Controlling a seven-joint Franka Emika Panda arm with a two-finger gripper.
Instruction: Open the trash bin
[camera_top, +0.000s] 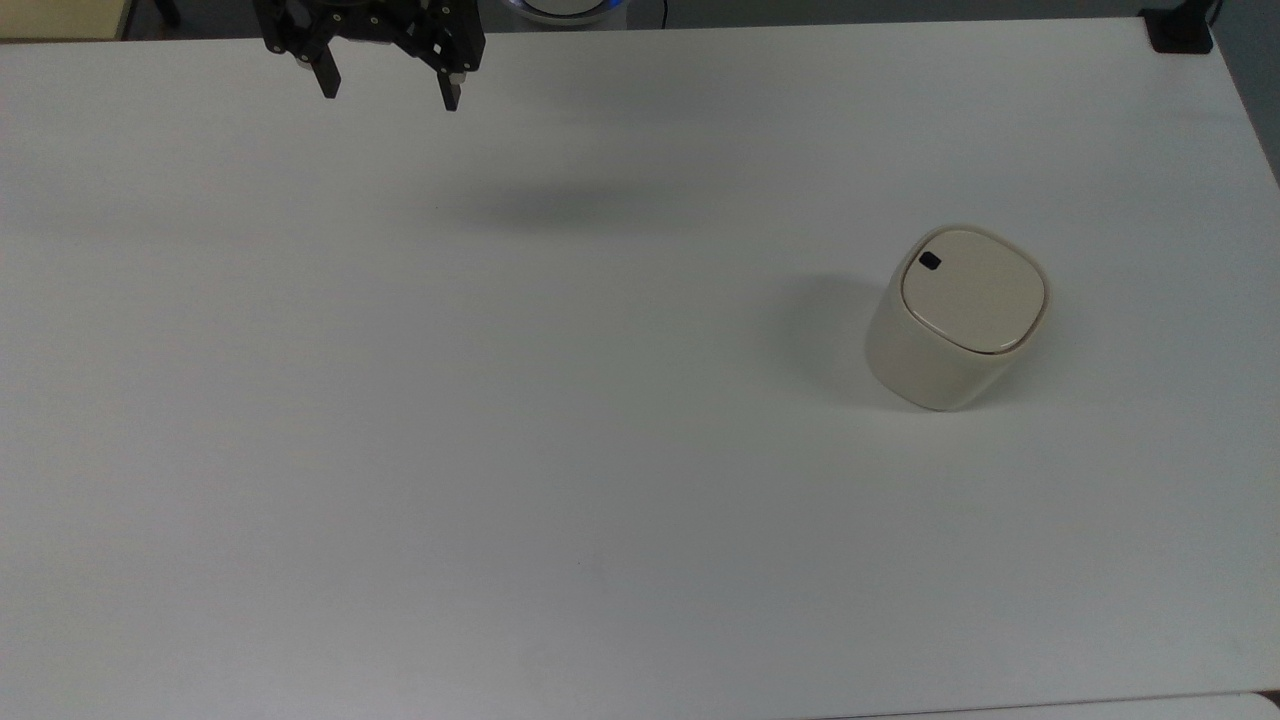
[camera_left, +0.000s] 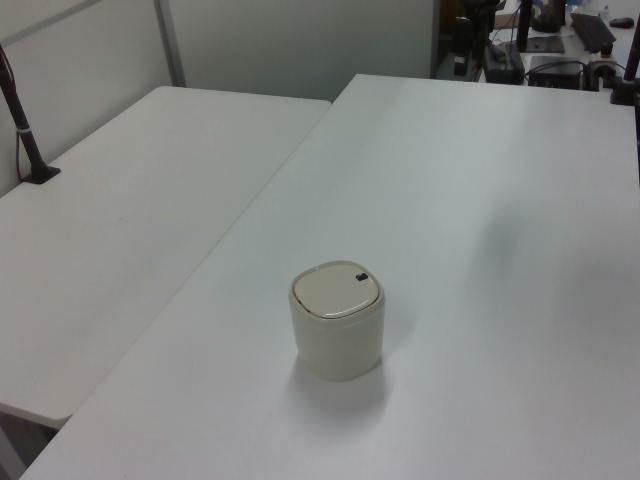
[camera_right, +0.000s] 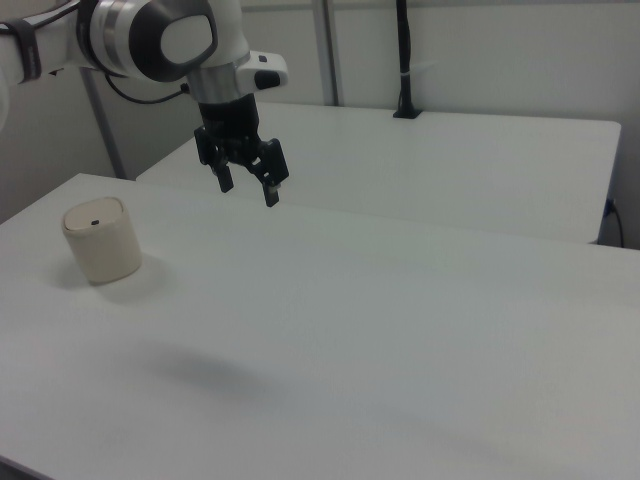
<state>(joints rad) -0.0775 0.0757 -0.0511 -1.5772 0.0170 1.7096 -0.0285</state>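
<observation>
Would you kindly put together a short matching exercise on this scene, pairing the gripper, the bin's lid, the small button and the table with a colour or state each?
Column one:
1. gripper
2. lid of the trash bin
3. button
4. table

Column two:
a. black, at the lid's edge
b. white, carrying the bin
c. open, raised above the table, apart from the bin
d. cream, lying flat and shut

Pairs: 1-c, 2-d, 3-a, 4-b

Trash bin (camera_top: 955, 325): smooth cream plastic, faint sheen; small glossy black button (camera_top: 929, 261). Counter (camera_top: 500, 450): matt white, smooth laminate look. Pincer (camera_right: 248, 187): matt black; arm shell (camera_right: 150, 35) glossy white.
</observation>
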